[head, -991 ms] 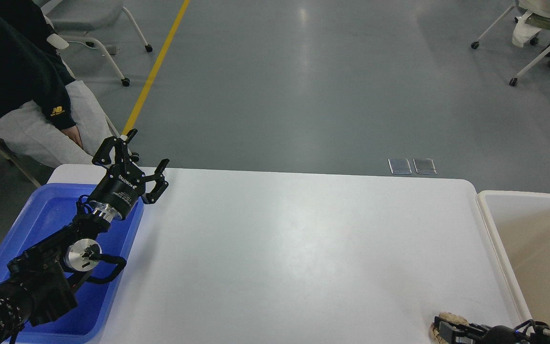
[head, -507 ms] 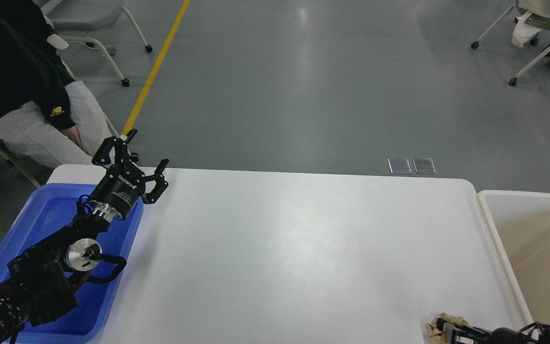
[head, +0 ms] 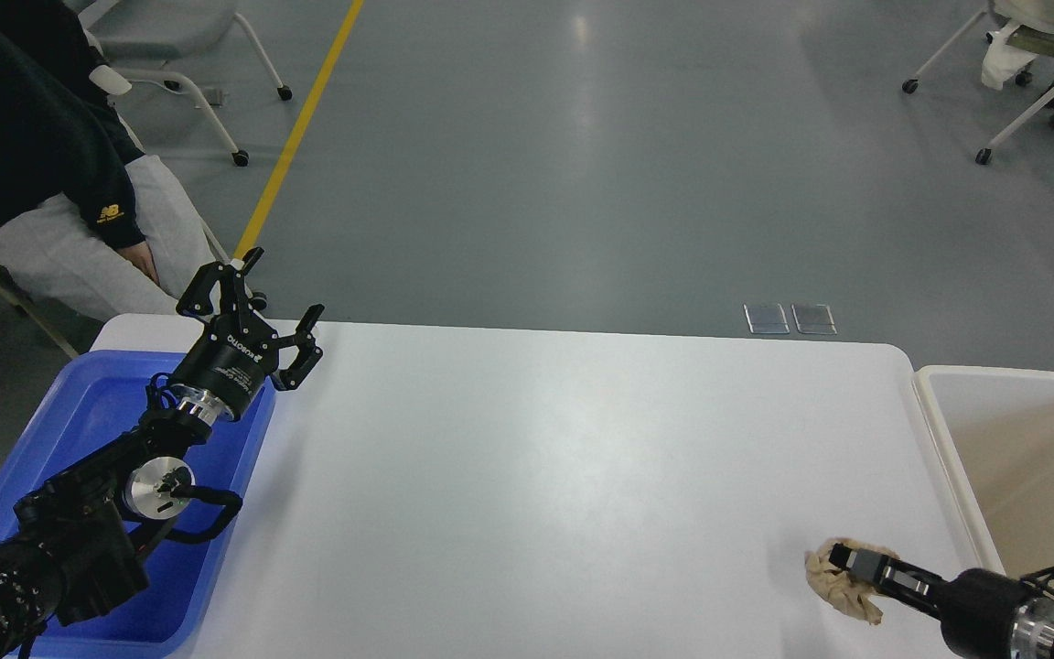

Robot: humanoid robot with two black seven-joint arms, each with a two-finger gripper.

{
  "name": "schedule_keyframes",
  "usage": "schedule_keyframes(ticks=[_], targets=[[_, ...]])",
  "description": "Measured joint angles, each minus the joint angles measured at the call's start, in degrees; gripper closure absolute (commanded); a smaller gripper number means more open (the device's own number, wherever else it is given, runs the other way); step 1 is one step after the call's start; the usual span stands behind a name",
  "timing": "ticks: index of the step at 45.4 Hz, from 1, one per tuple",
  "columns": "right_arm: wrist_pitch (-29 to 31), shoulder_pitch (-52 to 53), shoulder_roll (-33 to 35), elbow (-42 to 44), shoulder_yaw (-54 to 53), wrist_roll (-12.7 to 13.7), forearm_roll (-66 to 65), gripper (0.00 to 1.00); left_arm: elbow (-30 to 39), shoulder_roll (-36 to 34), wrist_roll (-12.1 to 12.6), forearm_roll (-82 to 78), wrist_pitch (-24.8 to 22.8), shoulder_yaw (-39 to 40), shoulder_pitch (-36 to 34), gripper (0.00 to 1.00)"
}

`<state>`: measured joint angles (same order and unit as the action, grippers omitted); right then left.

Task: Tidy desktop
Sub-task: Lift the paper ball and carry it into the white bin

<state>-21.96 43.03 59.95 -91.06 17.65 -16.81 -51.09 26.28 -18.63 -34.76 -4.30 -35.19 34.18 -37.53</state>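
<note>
The white desktop (head: 536,476) fills the middle of the head view. My left gripper (head: 282,288) is open and empty, held above the desktop's far left corner beside the blue tray (head: 88,421). My right gripper (head: 843,560) comes in from the lower right corner and is shut on a crumpled brown paper wad (head: 833,586). It holds the wad low over the desktop near the front right edge, a short way left of the beige bin (head: 1021,458).
The blue tray lies at the left under my left arm. The beige bin stands at the right beside the desktop. A seated person (head: 42,183) is at the far left. Wheeled chairs (head: 1030,82) stand on the grey floor behind.
My right gripper has risen into view from the bottom edge, carrying the brown paper wad up and away from the edge. The left arm has not moved.
</note>
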Motion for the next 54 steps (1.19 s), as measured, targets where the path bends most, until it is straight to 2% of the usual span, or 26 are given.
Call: schedule_keyframes(ticks=[15, 27, 39, 54], targets=[[3.16, 2.10, 2.92, -0.17, -6.31, -1.63, 9.18, 1.00, 0.00, 0.00, 0.00, 0.00, 0.00, 0.00, 0.00, 0.00], [5.84, 5.60, 4.73, 4.40, -9.04, -1.82, 16.36, 1.00, 0.00, 0.00, 0.01, 0.00, -0.06, -0.05, 0.00, 0.00], [6.93, 7.00, 4.58, 14.65, -9.81, -1.51, 23.70, 1.00, 0.00, -0.01, 0.04, 0.00, -0.06, -0.07, 0.00, 0.00], [7.78, 4.91, -0.95, 33.12, -9.56, -0.67, 39.34, 1.00, 0.00, -0.01, -0.03, 0.00, -0.06, -0.09, 0.00, 0.00]])
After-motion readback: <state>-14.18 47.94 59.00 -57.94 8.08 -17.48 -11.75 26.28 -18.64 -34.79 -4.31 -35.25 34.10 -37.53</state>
